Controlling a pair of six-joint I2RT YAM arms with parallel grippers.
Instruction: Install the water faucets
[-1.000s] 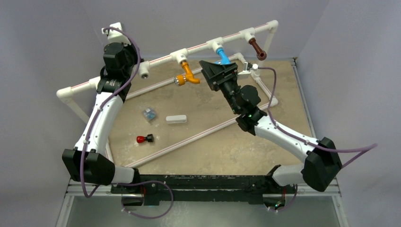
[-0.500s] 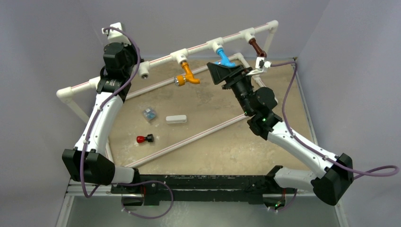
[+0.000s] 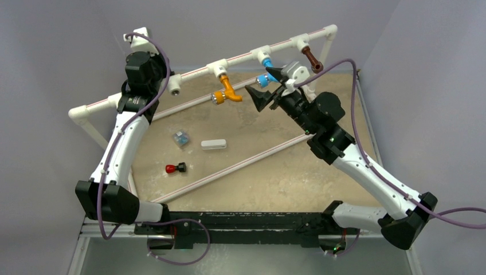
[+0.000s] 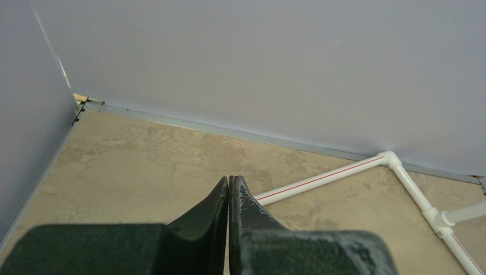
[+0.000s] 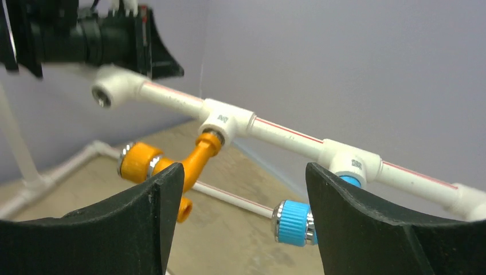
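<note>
At the far left, the left gripper [image 4: 229, 182] has its fingers pressed together on nothing, raised near the back-left corner of the pipe frame [image 3: 195, 73]. Next along, a white end fitting [image 3: 175, 86] shows a bare threaded socket. The orange faucet [image 3: 228, 90] hangs from its tee above the table [image 3: 246, 132], and the blue faucet [image 3: 265, 78] hangs from the next tee. The right gripper [image 5: 240, 172] stands wide apart and holds nothing, with the blue cap just inside one finger; I cannot tell if they touch. The brown faucet [image 3: 311, 59] sits in the last tee. All three look mounted, so the task seems nearly done. Perhaps the blue one needs tightening, but how firmly it is seated cannot be judged.
</note>
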